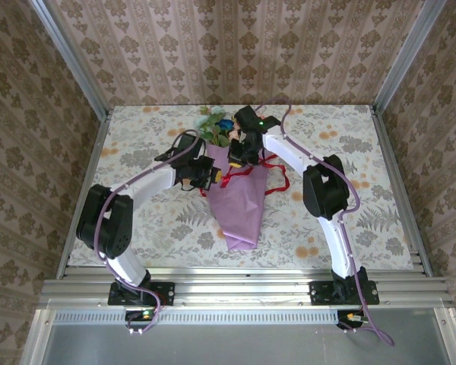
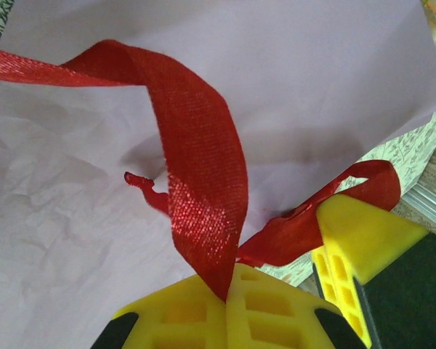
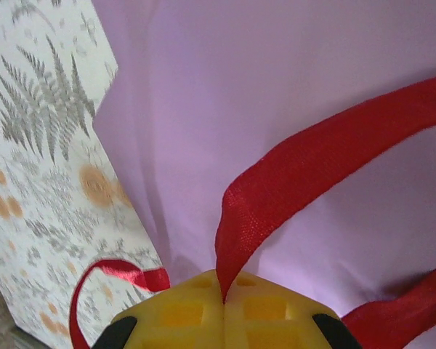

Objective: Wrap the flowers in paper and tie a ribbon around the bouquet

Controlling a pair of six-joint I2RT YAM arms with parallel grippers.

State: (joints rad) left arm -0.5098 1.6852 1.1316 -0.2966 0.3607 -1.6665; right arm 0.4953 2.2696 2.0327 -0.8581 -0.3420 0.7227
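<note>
Reaching in from both sides, the two arms bend over the bouquet (image 1: 242,209). It lies in the middle of the table (image 1: 349,144), flowers (image 1: 215,125) pointing away. The left gripper (image 2: 225,289) is pinched tight on the red ribbon (image 2: 200,189). The right gripper (image 3: 224,289) pinches another piece of it, just above the purple paper (image 3: 276,73).

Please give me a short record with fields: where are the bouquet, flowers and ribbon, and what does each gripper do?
bouquet: purple paper cone lying on table, narrow end toward the arms
flowers: showing at far wide end
ribbon: red, over the cone
left gripper: shut on the ribbon
right gripper: shut on the ribbon
</note>
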